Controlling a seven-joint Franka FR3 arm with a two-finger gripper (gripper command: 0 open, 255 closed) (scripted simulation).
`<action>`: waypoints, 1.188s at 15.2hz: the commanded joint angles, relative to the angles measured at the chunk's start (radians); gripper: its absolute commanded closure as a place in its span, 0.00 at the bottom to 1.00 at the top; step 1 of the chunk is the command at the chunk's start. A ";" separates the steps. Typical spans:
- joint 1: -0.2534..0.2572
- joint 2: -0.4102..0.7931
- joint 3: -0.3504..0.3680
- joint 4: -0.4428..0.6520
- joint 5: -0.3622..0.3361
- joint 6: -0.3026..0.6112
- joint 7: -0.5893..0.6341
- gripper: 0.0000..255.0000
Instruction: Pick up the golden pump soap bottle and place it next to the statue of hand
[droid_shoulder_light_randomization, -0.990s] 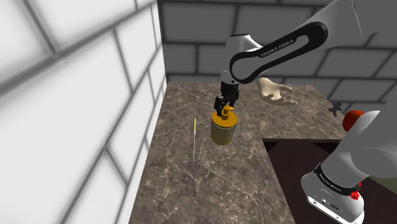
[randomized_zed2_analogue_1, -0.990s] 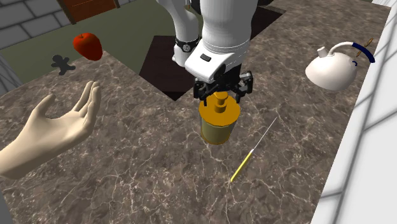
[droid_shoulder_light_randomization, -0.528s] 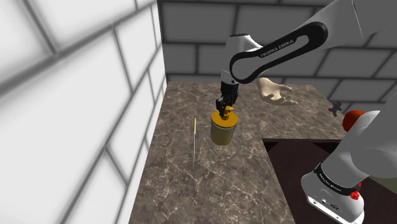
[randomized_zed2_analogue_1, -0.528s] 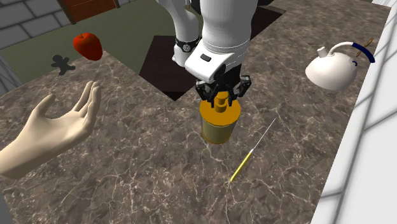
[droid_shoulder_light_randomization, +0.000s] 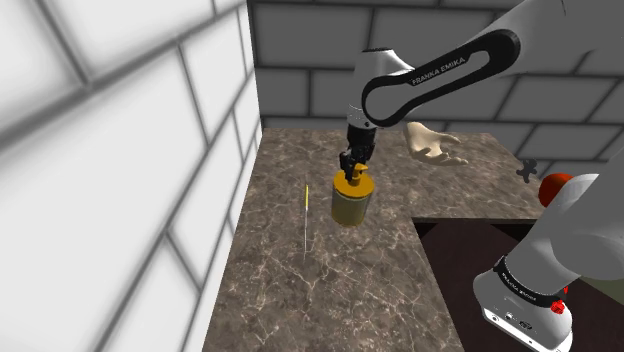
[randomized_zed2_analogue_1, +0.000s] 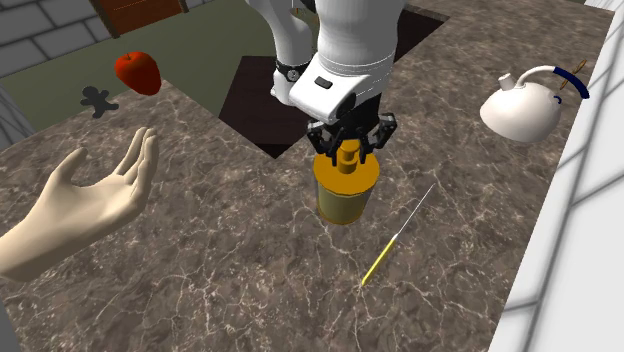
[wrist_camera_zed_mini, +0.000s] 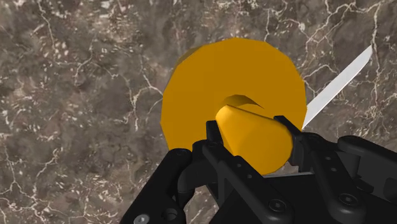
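The golden pump soap bottle (droid_shoulder_light_randomization: 350, 201) (randomized_zed2_analogue_1: 346, 189) (wrist_camera_zed_mini: 191, 95) stands upright on the brown marble counter, near the middle. My black gripper (droid_shoulder_light_randomization: 352, 166) (randomized_zed2_analogue_1: 347, 152) (wrist_camera_zed_mini: 252, 135) comes down from straight above and is shut on the bottle's pump head, one finger on each side of it. The pale hand statue (droid_shoulder_light_randomization: 432, 145) (randomized_zed2_analogue_1: 75, 210) lies palm up at the far end of the counter in the shoulder view, to the right of the bottle and well apart from it.
A thin yellow-handled knife (droid_shoulder_light_randomization: 305, 218) (randomized_zed2_analogue_1: 399, 235) lies on the counter beside the bottle, toward the brick wall. A white kettle (randomized_zed2_analogue_1: 530, 103) stands by that wall. A red apple (randomized_zed2_analogue_1: 137, 70) and a small dark figure (randomized_zed2_analogue_1: 97, 98) lie beyond the counter's edge.
The fingers have closed from wide apart onto the pump head. The bottle and hand sit very slightly higher now; the statue has not moved.
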 joint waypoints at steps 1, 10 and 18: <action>0.000 -0.016 0.000 0.010 0.000 -0.026 0.002 1.00; -0.002 -0.071 -0.003 0.078 -0.003 -0.149 0.011 1.00; -0.003 -0.105 -0.005 0.153 -0.006 -0.257 0.018 1.00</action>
